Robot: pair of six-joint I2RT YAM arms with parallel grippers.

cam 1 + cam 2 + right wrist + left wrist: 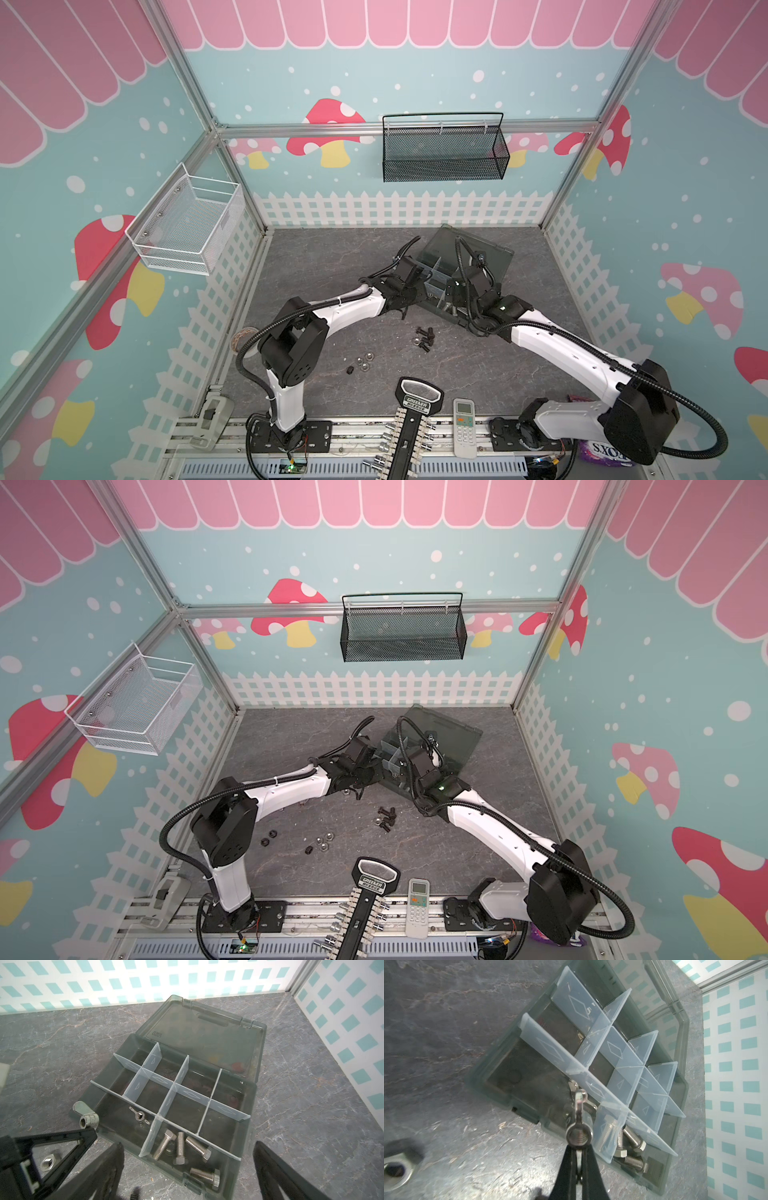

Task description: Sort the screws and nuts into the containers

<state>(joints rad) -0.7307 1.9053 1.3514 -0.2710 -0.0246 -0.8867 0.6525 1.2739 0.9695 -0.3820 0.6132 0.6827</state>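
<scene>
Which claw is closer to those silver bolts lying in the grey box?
Left. The right gripper hangs higher up, over the silver bolts, jaws open either side of them. The left gripper, shut on a wing nut, is at the box wall by the neighbouring compartment.

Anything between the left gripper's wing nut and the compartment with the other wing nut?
Only the box's wall, beside the held wing nut; the compartment is uncovered, the right gripper aside over the screws.
</scene>
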